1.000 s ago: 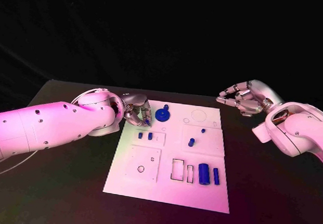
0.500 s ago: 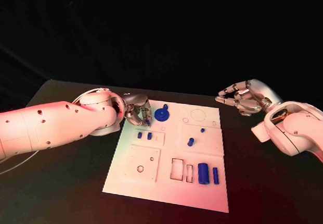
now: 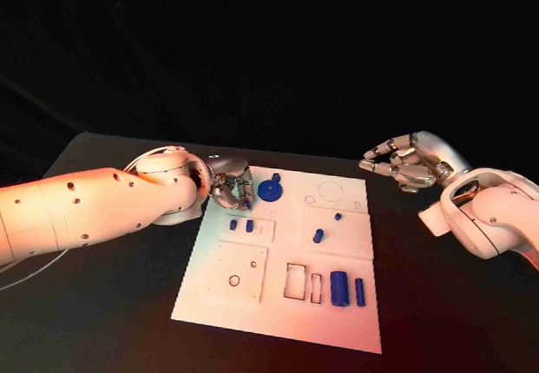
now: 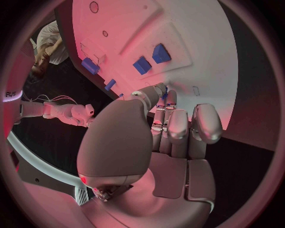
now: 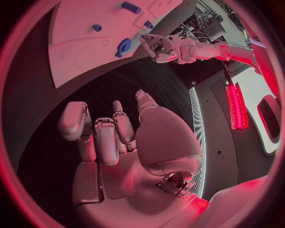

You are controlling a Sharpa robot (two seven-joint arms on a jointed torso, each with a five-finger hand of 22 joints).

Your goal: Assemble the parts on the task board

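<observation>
Parts (image 3: 340,289) lie scattered on the white board (image 3: 334,326), which sits in the middle of the black table (image 3: 458,341): we see a round blue disc (image 3: 269,188) near the far left corner, two small blocks (image 3: 241,225) just below it, two small pegs (image 3: 319,236) toward the centre, and two cylinders lying on their sides beside empty rectangular slots (image 3: 298,282) at the near right. We judge that the pieces are grouped next to their matching recesses so that each needs only a short travel to seat. Our left hand (image 3: 229,186) hovers at the far left edge of the board, just beside the disc, fingers drawn close together and pointing down at the surface; the left wrist view shows a small blue part between them, though we cannot tell whether a fingertip touches the board. We judge it is positioned to work on the disc or the blocks. Our right hand (image 3: 404,162) is raised beyond the far right corner, well apart from all parts, fingers curled loosely and holding nothing, apparently parked to keep the workspace open. The near half of the board and the table along both long edges offer free room for approach.
</observation>
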